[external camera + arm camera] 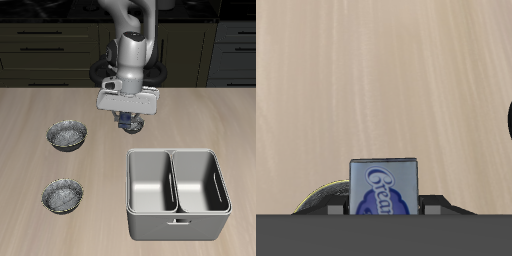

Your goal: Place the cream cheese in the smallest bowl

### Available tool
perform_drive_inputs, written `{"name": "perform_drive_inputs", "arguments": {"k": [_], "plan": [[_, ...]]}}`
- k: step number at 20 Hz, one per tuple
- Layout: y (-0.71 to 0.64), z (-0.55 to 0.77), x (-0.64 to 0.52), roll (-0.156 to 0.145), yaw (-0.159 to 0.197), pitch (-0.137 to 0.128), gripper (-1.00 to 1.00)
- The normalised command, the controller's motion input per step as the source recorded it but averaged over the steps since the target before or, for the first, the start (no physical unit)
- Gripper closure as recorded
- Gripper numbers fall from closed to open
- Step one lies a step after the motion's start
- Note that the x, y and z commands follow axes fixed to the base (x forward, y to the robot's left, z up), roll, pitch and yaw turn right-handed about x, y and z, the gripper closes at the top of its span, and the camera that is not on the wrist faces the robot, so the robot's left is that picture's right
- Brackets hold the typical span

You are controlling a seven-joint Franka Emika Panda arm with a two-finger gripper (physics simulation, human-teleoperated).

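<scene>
Fingers: I see my gripper up above the pale wooden counter, toward the back. Its fingers pinch the cream cheese.
Cream cheese: the small, flat, pale grey box with a dark blue label is held in the air. In my wrist view its label faces the camera. From the front view I only see a bit of blue under the grey hand.
Smallest bowl: I see a little round speckled grey bowl with a yellowish rim peeking out right beside the box in my wrist view. In the front view a dark round shape sits under the gripper, mostly hidden.
Other bowls: two wider speckled grey bowls sit apart from the gripper. One is farther back. The other is nearer the counter's front edge.
Bin: a shiny steel bin with two parts stands near the front edge, away from both bowls.
</scene>
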Motion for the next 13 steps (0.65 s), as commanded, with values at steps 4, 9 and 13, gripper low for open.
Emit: {"name": "perform_drive_inputs", "arguments": {"k": [4,9,13], "plan": [[0.09,0.03,-0.08,0.014,0.001,-0.020,-1.00],[0.13,0.11,-0.04,0.022,0.001,-0.021,-1.00],[0.13,0.08,-0.05,0.028,-0.006,-0.019,-1.00]]}}
